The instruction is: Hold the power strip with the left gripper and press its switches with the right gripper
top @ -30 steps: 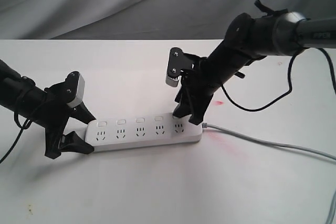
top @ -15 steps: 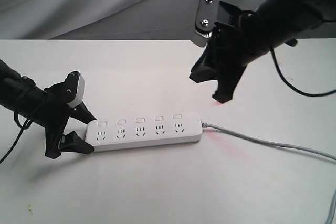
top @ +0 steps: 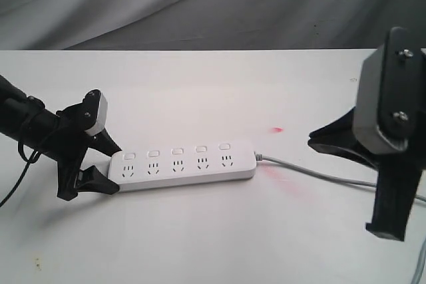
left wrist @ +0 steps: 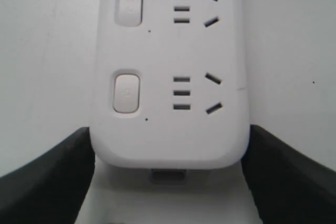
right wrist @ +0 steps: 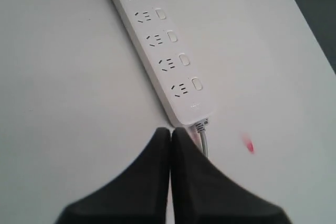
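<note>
The white power strip (top: pixel 183 165) lies flat on the white table, its grey cable (top: pixel 319 176) running off to the right. A row of switches (top: pixel 177 151) sits above the outlets; none is touched. My left gripper (top: pixel 100 164) is shut on the strip's left end, with one black finger (left wrist: pixel 47 182) against each side. The nearest switch (left wrist: pixel 126 93) shows just beyond that grip. My right gripper (right wrist: pixel 170 130) is shut and empty, raised well off the table. It hangs past the cable end (right wrist: pixel 202 124), and its grey block (top: pixel 386 98) looms at the right edge of the exterior view.
A small red spot (top: pixel 277 129) marks the table behind the strip's cable end. A grey cloth backdrop (top: pixel 200 4) rises behind the table's far edge. The left arm's black cable (top: pixel 16 177) hangs at the left.
The right gripper lifted off the strip's rightmost switch, swung up and away to the right, and closed. The left gripper and the strip stayed put.
</note>
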You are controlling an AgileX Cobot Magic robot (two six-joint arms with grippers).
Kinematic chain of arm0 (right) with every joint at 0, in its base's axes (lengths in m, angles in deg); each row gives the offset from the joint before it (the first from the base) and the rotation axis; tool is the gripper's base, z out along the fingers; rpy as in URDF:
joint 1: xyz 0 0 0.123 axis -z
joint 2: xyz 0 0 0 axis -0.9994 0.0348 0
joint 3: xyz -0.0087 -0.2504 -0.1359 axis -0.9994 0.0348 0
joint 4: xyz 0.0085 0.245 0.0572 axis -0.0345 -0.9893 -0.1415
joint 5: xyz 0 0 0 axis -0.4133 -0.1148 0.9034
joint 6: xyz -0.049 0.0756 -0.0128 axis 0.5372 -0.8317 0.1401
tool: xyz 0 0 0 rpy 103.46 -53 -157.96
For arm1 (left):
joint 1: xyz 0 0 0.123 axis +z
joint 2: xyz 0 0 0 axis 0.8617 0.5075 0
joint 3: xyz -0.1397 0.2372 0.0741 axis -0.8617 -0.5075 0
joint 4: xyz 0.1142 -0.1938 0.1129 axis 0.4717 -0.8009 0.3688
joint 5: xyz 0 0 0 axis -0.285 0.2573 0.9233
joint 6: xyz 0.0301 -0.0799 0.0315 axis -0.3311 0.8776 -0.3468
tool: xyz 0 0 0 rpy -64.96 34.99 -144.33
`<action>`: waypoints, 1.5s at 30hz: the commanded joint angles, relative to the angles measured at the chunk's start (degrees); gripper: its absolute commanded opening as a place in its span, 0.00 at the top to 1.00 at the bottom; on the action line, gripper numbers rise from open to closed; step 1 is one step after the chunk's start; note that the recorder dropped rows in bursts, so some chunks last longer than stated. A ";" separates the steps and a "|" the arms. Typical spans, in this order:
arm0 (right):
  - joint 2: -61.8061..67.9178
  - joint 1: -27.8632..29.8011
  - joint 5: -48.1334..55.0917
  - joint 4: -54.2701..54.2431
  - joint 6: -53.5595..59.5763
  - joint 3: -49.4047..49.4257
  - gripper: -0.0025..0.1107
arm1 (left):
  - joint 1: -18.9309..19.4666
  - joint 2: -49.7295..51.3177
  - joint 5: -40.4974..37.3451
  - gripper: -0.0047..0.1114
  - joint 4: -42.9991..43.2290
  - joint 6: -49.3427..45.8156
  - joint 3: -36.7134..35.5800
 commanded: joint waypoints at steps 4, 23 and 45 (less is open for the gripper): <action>-7.01 0.13 -0.04 0.40 -0.40 2.88 0.98 | -0.24 -0.14 0.75 0.39 -0.07 -0.16 0.30; -41.67 15.73 -16.92 -8.04 -13.92 22.19 0.98 | -0.24 -0.14 0.74 0.39 -0.07 -0.16 0.30; -48.15 17.90 -42.38 28.19 -68.05 40.64 0.98 | -0.24 -0.14 0.74 0.39 -0.07 -0.16 0.30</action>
